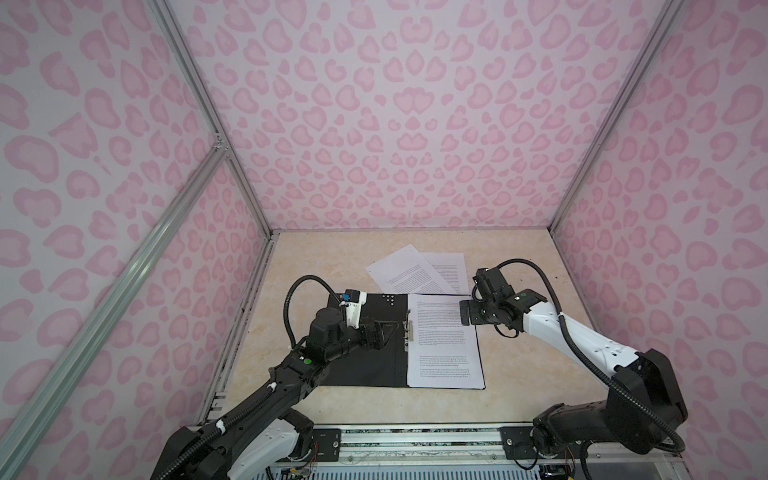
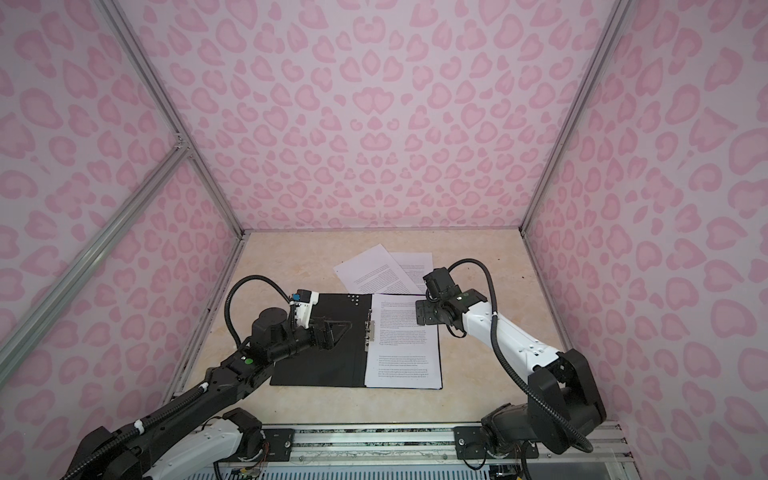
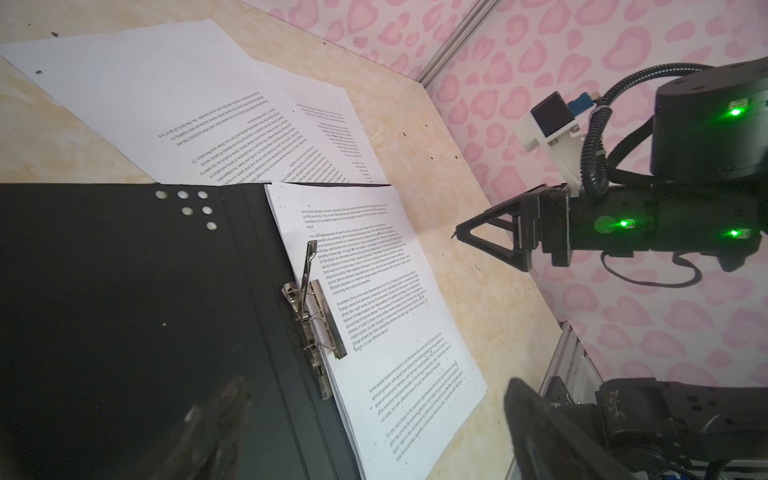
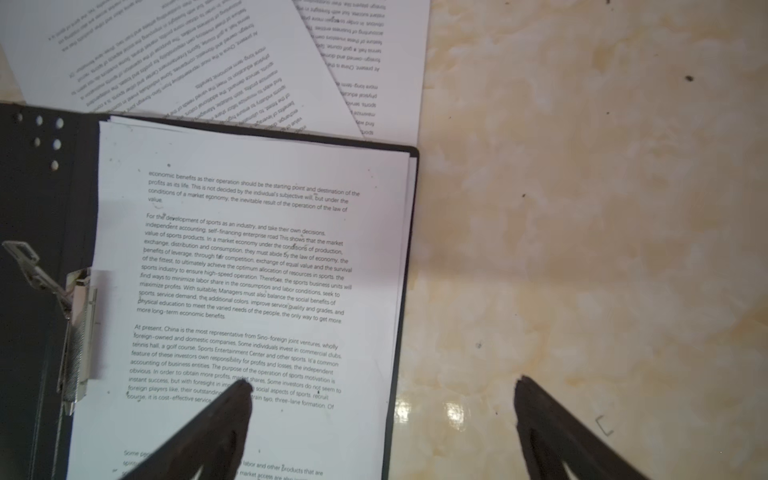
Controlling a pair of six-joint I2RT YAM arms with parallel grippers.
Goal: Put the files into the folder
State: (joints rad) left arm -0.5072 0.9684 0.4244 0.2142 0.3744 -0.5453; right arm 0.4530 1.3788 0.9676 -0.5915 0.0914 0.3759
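Observation:
The black folder [image 1: 361, 365] [image 3: 124, 311] lies open on the table. A stack of files [image 1: 444, 345] [image 4: 249, 270] rests on its right half beside the metal clip [image 1: 408, 330] [image 3: 316, 316], whose lever stands raised. Two loose files [image 1: 405, 268] [image 1: 451, 270] overlap just behind the folder. My left gripper [image 1: 388, 334] [image 3: 374, 395] hovers open over the folder's left flap near the clip. My right gripper [image 1: 466, 312] [image 4: 382, 384] is open above the stack's far right edge, one finger over the page and the other over the table, holding nothing.
Pink patterned walls with aluminium posts [image 1: 249, 199] close in the left, back and right. A metal rail [image 1: 415, 440] with the arm bases runs along the front edge. Bare beige tabletop [image 1: 523, 374] lies right of the folder.

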